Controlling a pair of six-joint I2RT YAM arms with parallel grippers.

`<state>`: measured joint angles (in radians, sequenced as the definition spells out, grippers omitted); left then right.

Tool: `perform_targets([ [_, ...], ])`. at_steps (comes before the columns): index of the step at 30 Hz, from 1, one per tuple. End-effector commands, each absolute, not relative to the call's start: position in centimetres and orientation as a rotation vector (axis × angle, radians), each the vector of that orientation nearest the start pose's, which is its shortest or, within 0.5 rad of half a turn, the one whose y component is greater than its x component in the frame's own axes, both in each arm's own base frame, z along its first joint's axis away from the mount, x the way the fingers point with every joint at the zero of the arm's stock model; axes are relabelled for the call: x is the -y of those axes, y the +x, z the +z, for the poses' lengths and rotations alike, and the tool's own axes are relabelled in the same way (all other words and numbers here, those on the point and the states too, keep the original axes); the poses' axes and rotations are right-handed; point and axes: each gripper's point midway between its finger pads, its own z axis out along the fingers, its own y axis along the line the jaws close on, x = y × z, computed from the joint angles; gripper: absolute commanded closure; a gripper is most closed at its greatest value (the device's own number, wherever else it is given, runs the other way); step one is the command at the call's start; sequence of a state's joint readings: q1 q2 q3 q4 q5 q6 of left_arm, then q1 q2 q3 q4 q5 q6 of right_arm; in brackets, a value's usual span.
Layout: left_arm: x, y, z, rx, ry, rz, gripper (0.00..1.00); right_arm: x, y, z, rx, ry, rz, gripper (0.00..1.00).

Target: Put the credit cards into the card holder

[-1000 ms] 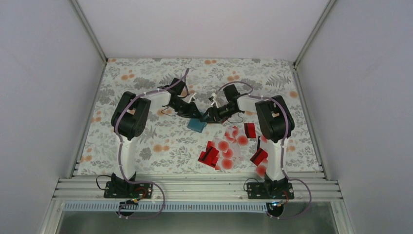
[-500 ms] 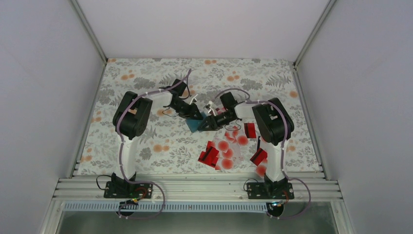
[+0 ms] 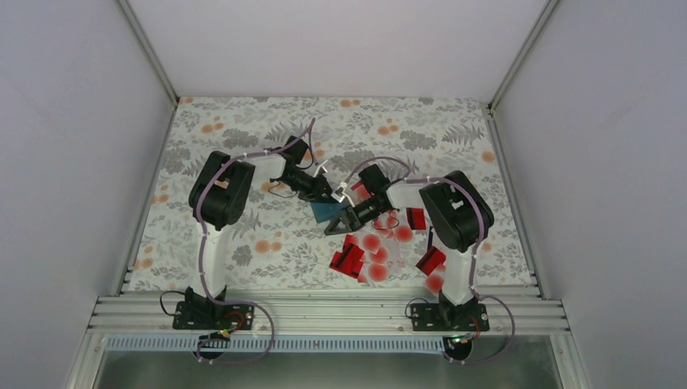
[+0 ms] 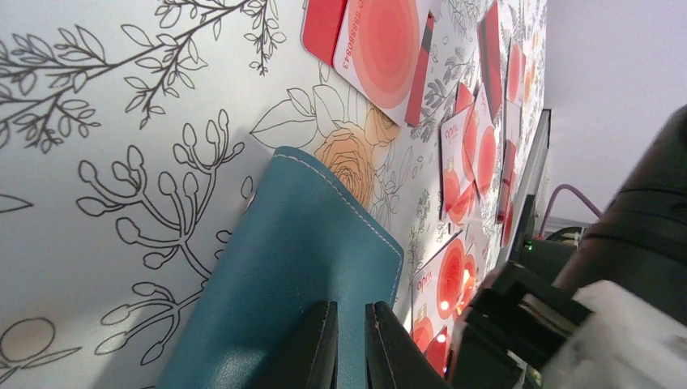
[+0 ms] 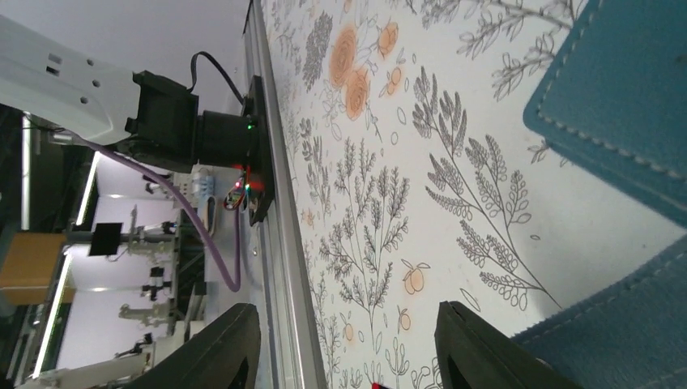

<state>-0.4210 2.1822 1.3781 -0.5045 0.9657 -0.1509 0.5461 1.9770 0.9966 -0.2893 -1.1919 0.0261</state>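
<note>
Our left end effector (image 4: 350,320) clamps the teal card holder (image 4: 300,243) at the middle of the worktop (image 3: 243,138), fingers (image 4: 320,352) almost touching. Our right end effector (image 5: 348,324), jaws apart and empty, hangs just beside it. We see credit cards (image 3: 373,243) scattered near right.

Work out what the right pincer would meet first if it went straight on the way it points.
Most likely the flowered tablecloth: mostly cloth shows between the fingers of the open right pincer. The card holder sits off to one side of that line. Depth is unclear.

Bright, even light, soft shadow under the card holder (image 4: 300,259)
</note>
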Motion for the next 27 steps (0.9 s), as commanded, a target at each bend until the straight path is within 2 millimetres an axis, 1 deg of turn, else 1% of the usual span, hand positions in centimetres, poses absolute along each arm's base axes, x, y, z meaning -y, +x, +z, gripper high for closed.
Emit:
perform_targets([
  [1, 27.1, 32.2, -3.9, -2.99, 0.452, -1.205, 0.88, -32.3, 22.9, 7.6, -2.448, -0.951, 1.693, 0.43],
  [3, 27.1, 32.4, -3.4, -2.978, 0.454, -1.189, 0.88, -32.4, 24.6, 8.2, -2.488, -0.868, 1.58, 0.4],
  [4, 27.1, 32.5, -3.1, -2.969, 0.46, -1.171, 0.88, -32.4, 25.3, 8.8, -2.501, -0.822, 1.543, 0.39],
  [6, 27.1, 32.8, -2.2, -2.947, 0.477, -1.136, 0.88, -32.8, 26.1, 11.5, -2.467, -0.784, 1.546, 0.36],
  [7, 27.0, 32.9, -1.7, -2.936, 0.482, -1.118, 0.87, -32.8, 26.9, 12.7, -2.454, -0.752, 1.505, 0.34],
  [8, 26.9, 33.1, -1.2, -2.924, 0.485, -1.103, 0.86, -32.7, 28.0, 14.0, -2.45, -0.707, 1.427, 0.32],
  [9, 26.9, 33.3, -0.4, -2.904, 0.493, -1.082, 0.84, -32.1, 29.2, 14.4, -2.482, -0.63, 1.323, 0.3],
  [10, 26.8, 33.5, -0.1, -2.897, 0.495, -1.067, 0.83, -31.4, 30.3, 14.7, -2.51, -0.556, 1.227, 0.27],
  [11, 26.7, 33.8, 0.7, -2.878, 0.498, -1.056, 0.82, -30.6, 31.0, 14.6, -2.544, -0.498, 1.154, 0.27],
  [12, 26.8, 34.1, 1.4, -2.86, 0.506, -1.05, 0.8, -30.1, 31.2, 14.3, -2.574, -0.465, 1.114, 0.27],
  [13, 26.9, 34.5, 2.1, -2.84, 0.512, -1.044, 0.79, -29.8, 31.1, 13.9, -2.597, -0.447, 1.093, 0.27],
  [15, 27.1, 35.4, 3.8, -2.802, 0.523, -1.023, 0.73, -29.2, 30.6, 14.5, -2.588, -0.422, 1.082, 0.28],
  [16, 27.1, 35.8, 4.5, -2.786, 0.527, -1.011, 0.69, -28.9, 30.1, 14.3, -2.598, -0.411, 1.081, 0.29],
  [18, 27.1, 36.3, 6.2, -2.753, 0.544, -0.983, 0.66, -28.4, 29.3, 13.6, -2.623, -0.394, 1.076, 0.3],
  [22, 26.4, 36.3, 8.7, -2.717, 0.572, -0.916, 0.64, -27.2, 27.8, 11.9, -2.675, -0.395, 1.039, 0.33],
  [23, 26.1, 36.1, 9.1, -2.713, 0.576, -0.902, 0.64, -27.0, 27.6, 11.6, -2.685, -0.397, 1.03, 0.34],
  [25, 25.4, 35.5, 9.1, -2.721, 0.574, -0.863, 0.64, -26.8, 27.3, 11.0, -2.707, -0.396, 1.011, 0.36],
  [27, 24.3, 35.1, 8.7, -2.737, 0.558, -0.8, 0.65, -26.7, 27.2, 10.7, -2.716, -0.39, 1.006, 0.38],
])
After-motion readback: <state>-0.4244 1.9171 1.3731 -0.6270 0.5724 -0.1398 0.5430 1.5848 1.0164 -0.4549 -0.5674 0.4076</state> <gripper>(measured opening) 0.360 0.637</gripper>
